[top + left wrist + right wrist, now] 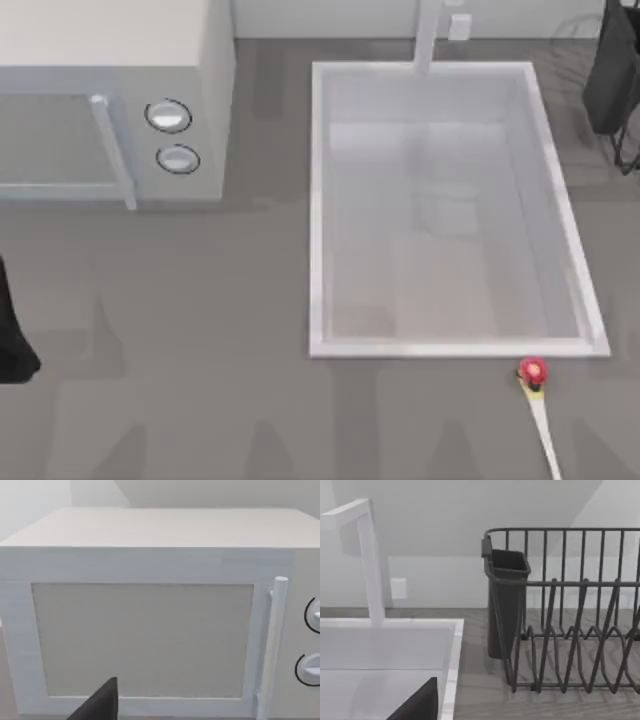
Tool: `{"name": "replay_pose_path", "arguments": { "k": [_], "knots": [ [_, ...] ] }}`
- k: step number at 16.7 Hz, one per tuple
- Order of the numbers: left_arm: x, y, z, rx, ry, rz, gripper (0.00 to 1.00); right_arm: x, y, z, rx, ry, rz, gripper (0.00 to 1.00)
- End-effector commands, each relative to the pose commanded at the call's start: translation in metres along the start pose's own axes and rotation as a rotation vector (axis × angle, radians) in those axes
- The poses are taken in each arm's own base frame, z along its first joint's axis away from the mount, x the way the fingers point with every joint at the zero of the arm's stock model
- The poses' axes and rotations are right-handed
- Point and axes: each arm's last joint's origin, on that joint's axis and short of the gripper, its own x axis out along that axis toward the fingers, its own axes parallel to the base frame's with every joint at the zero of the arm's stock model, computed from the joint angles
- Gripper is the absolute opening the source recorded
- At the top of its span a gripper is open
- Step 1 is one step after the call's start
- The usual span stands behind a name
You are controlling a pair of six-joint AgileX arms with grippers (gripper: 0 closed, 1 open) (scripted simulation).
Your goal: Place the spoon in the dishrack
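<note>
1. From my top view, the spoon (537, 405) lies flat on the grey table (200, 380), just below the near right corner of the sink (318, 200). Its round red end sits close to the sink's rim without touching it, and the pale handle runs off toward the bottom edge of the view.
2. The dishrack (615, 80) stands at the far right of the table, beyond the sink's right rim and well apart from the spoon. In my right wrist view it is a black wire frame (570, 630) with a dark charcoal holder (505, 600) hung on the end nearest the sink (390, 650).
3. A white faucet (370, 560) rises at the sink's far edge.
4. A white microwave (110, 90) sits at the far left of the table. My left wrist view faces its door (142, 640), with the handle and two knobs to one side.
5. My left arm (12, 330) is a dark shape at the left edge of the top view, parked well away from the spoon.
6. A dark sliver of the left gripper (100, 705) shows in its wrist view, and the same of the right gripper (420, 705). For both I cannot tell whether they are spread or pressed together.
</note>
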Motion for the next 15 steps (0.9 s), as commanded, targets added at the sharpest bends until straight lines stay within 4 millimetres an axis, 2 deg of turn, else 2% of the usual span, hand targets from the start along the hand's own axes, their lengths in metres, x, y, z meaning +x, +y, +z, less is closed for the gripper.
{"name": "replay_pose_path", "arguments": {
  "k": [4,7,11,15],
  "knots": [
    [0.0,0.0,0.0,0.0,0.0,0.0,1.0,0.0,0.002,0.005,0.017,0.034,0.02,1.0],
    [0.0,0.0,0.0,0.0,0.0,0.0,1.0,0.004,0.009,0.019,0.07,0.166,0.077,1.0],
    [0.0,0.0,0.0,0.0,0.0,0.0,1.0,0.021,0.026,0.039,0.14,0.506,0.15,1.0],
    [0.0,0.0,0.0,0.0,0.0,0.0,1.0,0.052,0.057,0.045,0.143,0.944,0.162,1.0]
  ]
}}
